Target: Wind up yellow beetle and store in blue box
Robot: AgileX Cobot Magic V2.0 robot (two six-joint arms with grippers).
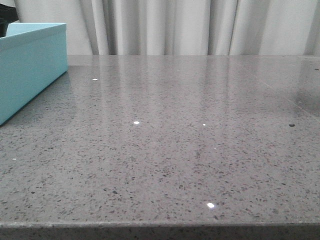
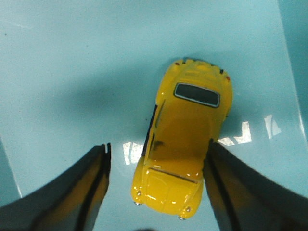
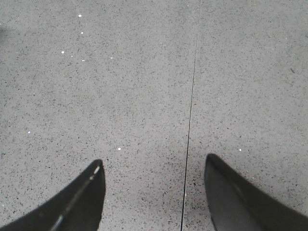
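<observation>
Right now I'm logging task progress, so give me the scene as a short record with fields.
yellow beetle: upright on the turquoise floor of the blue box
left gripper: open, a finger either side of the car's front, one finger close against its side; contact unclear
right gripper: open, holding nothing, above the grey speckled table
box position: far left of the table in the front view
stage: car lies in the box
</observation>
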